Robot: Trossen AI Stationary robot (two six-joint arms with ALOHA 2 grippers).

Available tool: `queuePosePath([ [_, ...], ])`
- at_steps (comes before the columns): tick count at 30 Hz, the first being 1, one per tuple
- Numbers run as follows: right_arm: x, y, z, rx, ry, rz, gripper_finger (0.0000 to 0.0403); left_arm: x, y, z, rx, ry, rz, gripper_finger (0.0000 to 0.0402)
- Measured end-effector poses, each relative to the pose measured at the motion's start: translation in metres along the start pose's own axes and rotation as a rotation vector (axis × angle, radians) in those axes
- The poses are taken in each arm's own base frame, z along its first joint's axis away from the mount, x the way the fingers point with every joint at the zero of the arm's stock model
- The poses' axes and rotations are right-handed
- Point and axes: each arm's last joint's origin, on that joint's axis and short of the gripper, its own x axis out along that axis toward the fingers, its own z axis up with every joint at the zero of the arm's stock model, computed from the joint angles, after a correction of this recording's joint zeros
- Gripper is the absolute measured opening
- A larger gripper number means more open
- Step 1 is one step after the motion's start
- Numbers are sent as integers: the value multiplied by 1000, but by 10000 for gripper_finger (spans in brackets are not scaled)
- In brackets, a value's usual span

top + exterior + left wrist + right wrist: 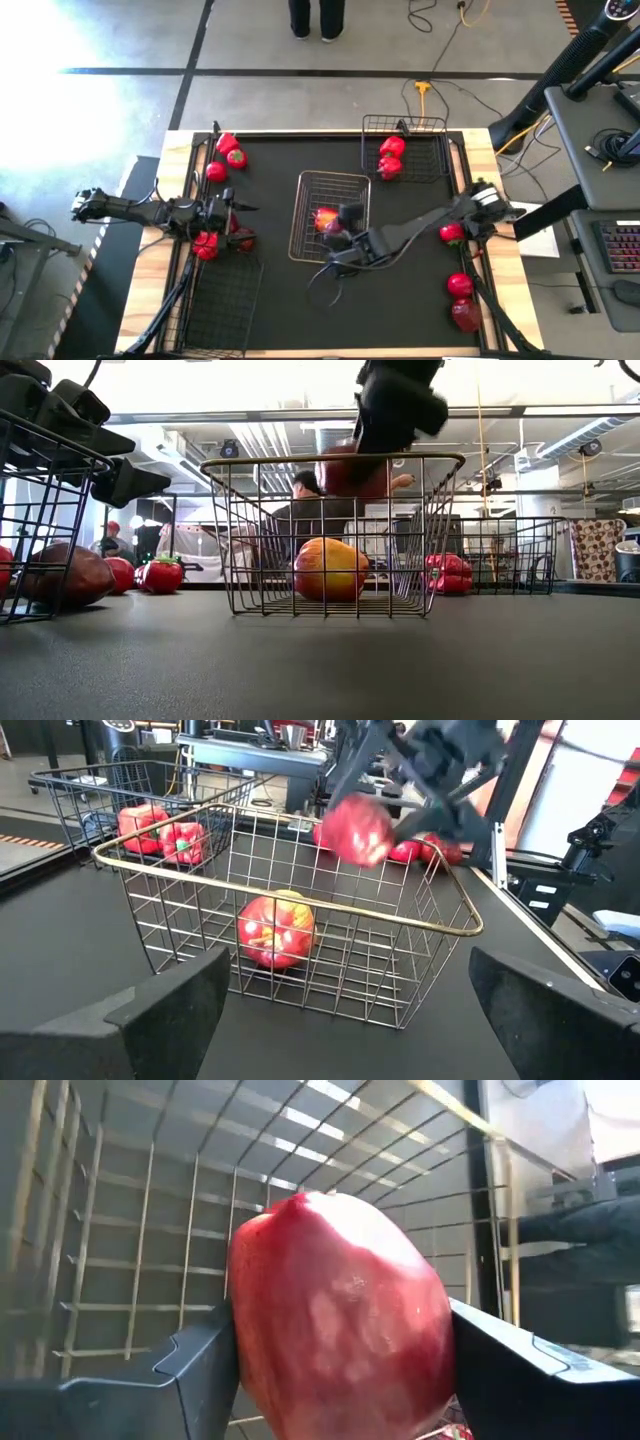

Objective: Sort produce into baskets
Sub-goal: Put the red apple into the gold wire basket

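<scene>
Your black table (280,160) fronts a cluttered room; right gripper (335,232) clamps an apple (357,830) over the silver basket (440,920), yellow-red apple (331,569) below it; left gripper (238,207) wide, empty.

big dark red apple (340,1320) fills most of the shot, squeezed between the right gripper (345,1370)'s two dark fingers (200,1370), with the silvery wire basket (140,1230) mesh right behind it
</scene>
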Motion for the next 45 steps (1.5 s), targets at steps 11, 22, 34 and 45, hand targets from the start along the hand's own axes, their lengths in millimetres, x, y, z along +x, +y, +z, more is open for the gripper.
queuePosePath([
  [11,36,-19,2,55,138,220,293,0,0,0,1,4,1,393],
  [22,59,-56,0,318,203,426,351,0,0,0,1,4,1,393],
  [34,47,-86,-13,414,340,418,373,0,0,0,1,4,1,393],
  [45,-92,-57,-26,235,4,170,321,0,0,0,1,4,1,393],
])
